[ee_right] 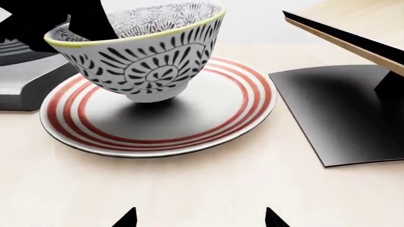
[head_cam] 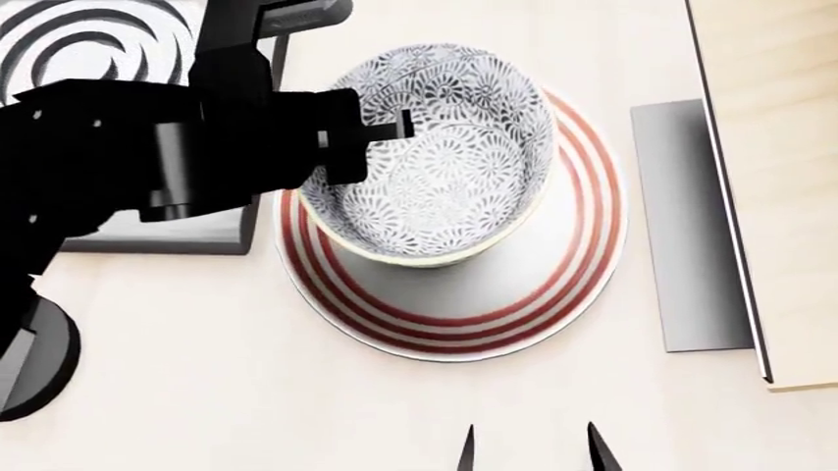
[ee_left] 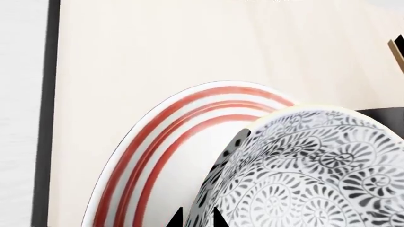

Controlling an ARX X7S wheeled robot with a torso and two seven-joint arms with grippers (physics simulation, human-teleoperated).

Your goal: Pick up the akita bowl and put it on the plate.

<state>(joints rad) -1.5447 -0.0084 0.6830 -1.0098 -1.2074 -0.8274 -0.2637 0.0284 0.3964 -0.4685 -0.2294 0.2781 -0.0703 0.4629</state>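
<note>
1. Nearest you, the right gripper (head_cam: 527, 449) shows only two dark fingertips at the near edge of the head view, short of the plate (head_cam: 576, 265). They stand apart with bare table between them, so the jaws are wide and hold nothing. Leave this arm where it is.

2. Next comes the plate, flat on the pale table (head_cam: 392, 412), its red rings unbroken along the near rim. Beside it, on your right, lies a dark flat mat (head_cam: 688, 226), clear of the rim.

3. Over the plate's far half sits the akita bowl (head_cam: 439, 167). In the right wrist view the bowl (ee_right: 148, 61) is tipped, its foot at or just above the plate (ee_right: 208, 127) with a shadow under it; I cannot tell whether it touches.

4. Your left gripper (head_cam: 380, 128) reaches in from the left of the plate and pinches the bowl's wall at the rim, one finger inside and one outside, jaws narrow on the wall. The left wrist view shows the patterned bowl (ee_left: 315, 175) against the plate's rings (ee_left: 158, 142).

5. Farther left of the plate is the dark stove burner (head_cam: 92, 39).

6. You are at the placing step, I judge. The next move calls for lowering and levelling the bowl until its foot is flat, then opening the jaws and lifting straight up so the inner finger does not drag the rim.
</note>
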